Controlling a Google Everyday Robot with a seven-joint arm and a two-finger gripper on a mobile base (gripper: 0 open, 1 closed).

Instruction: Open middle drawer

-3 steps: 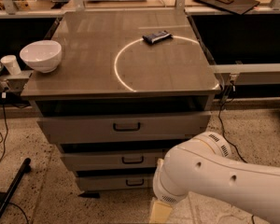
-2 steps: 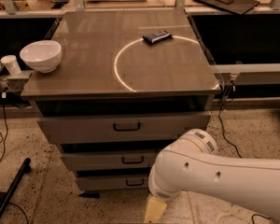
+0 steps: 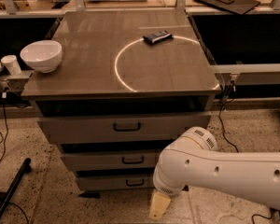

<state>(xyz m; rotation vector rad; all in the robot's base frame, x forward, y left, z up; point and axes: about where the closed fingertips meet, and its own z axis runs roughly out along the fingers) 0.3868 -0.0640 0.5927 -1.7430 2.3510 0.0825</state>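
The middle drawer [image 3: 107,161] is a low, wide grey front with a small black bar handle [image 3: 133,160]. It sits between a taller top drawer [image 3: 84,127] and a narrow bottom drawer [image 3: 107,182], and all three look pushed in. My white arm [image 3: 214,169] reaches in from the right, low in front of the cabinet. My gripper [image 3: 158,205] hangs near the floor, below and right of the middle drawer's handle and not touching it. It holds nothing that I can see.
On the cabinet top [image 3: 84,78] are a white bowl [image 3: 41,55] at the left edge and a dark packet [image 3: 157,37] at the back, on a bright ring of light. A paper cup [image 3: 11,64] stands off to the left. A black bar [image 3: 9,190] lies on the floor at left.
My arm's wrist section has shifted a little to the left, toward the drawer fronts. The gripper has stayed low near the floor. The drawers have not moved.
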